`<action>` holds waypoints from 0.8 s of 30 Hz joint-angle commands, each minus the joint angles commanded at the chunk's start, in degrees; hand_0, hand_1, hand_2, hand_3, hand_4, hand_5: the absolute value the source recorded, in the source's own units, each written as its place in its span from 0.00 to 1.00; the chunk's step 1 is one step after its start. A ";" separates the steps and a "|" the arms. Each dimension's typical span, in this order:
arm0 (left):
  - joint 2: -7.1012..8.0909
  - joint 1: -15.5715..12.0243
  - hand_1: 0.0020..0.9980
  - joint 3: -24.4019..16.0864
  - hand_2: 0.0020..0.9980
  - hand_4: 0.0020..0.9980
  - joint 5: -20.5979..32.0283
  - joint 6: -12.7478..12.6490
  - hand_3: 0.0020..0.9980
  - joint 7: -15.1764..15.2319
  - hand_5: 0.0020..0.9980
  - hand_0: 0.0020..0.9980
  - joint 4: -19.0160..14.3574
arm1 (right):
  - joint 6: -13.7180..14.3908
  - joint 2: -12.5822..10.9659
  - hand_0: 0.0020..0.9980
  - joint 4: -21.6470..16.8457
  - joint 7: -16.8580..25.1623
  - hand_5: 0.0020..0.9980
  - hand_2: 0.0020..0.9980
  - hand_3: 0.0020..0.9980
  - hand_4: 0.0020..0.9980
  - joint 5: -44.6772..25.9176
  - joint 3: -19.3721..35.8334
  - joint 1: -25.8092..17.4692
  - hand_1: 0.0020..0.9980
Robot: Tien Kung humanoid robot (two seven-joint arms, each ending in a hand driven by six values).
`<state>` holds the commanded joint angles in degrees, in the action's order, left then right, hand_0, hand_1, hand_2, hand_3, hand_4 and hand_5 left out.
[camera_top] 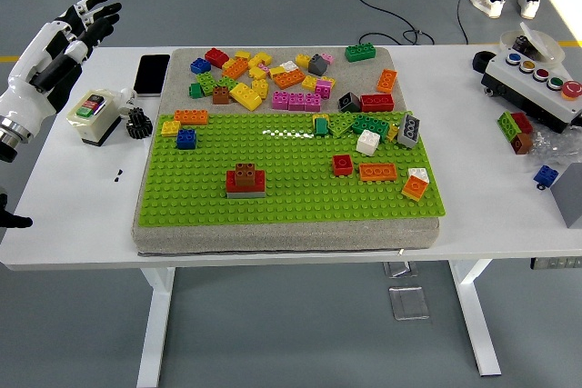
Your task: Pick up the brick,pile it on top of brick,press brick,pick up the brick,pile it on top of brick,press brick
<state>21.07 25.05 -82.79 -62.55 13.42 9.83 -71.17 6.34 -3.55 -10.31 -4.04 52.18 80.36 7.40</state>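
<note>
1. Three bricks already sit stacked at the near-left of the green baseplate [291, 179]: a grey one at the bottom, a red brick [245, 183] over it and a small brown brick [245, 171] on top, so by my reading both piling rounds look done.
2. To the right at about the same depth, loose pieces lie on the plate: a small red brick [342, 164], an orange flat brick [377, 171] just beside it, and an orange-and-white piece near the plate's right edge.
3. Further back, at the plate's left, an orange brick and a blue brick [185, 139] stand close together; at its right, a white brick [367, 142] and a green cluster.
4. Beyond the plate, on the grey mat [182, 65], lies a dense scatter of yellow, pink, orange, red and green bricks, none touching the stack.
5. The left hand [77, 29] hangs raised over the counter [82, 197] at its far-left corner, well apart from the plate, fingers spread and holding nothing.
6. Only the right hand's fingertips show, at the left edge of the view.
7. A small button box [94, 114] and a dark phone sit on the counter under and beside the left hand.
8. If another brick is wanted, the next move calls for a long reach inward to a loose piece, then a square seating on the brown studs.
</note>
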 joint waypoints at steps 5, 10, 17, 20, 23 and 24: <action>-0.38 0.22 0.95 0.06 0.91 0.90 0.11 0.03 0.94 0.05 0.67 1.00 0.50 | 0.59 -0.71 0.75 0.00 0.28 0.64 0.72 0.72 1.00 -1.16 0.70 -0.60 0.68; -0.63 0.98 0.95 -0.26 0.91 0.90 0.37 0.14 0.94 0.00 0.67 1.00 1.04 | 1.07 -0.80 0.75 0.00 0.67 0.64 0.72 0.71 1.00 -1.73 1.40 -0.52 0.68; -0.39 1.68 0.95 -0.26 0.90 0.89 0.57 0.32 0.94 0.04 0.67 1.00 1.69 | 1.50 -0.99 0.75 0.00 0.99 0.64 0.72 0.72 1.00 -2.26 1.88 -0.07 0.68; -0.27 1.62 0.94 -0.17 0.90 0.89 0.51 0.38 0.94 0.06 0.67 1.00 1.94 | 1.61 -1.04 0.75 0.00 1.07 0.64 0.72 0.71 1.00 -2.48 1.88 0.06 0.68; -0.21 1.61 0.94 -0.06 0.90 0.89 0.52 0.45 0.94 0.05 0.67 1.00 2.09 | 1.60 -1.06 0.75 0.00 1.09 0.64 0.72 0.71 1.00 -2.56 1.85 0.10 0.68; -0.20 1.64 0.94 -0.01 0.90 0.89 0.51 0.45 0.94 0.05 0.67 1.00 2.10 | 1.60 -1.06 0.75 0.00 1.09 0.64 0.72 0.71 1.00 -2.57 1.86 0.11 0.68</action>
<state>20.87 26.70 -82.80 -62.04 13.87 9.88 -69.06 7.94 -4.61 -10.31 -2.95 49.61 82.23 7.51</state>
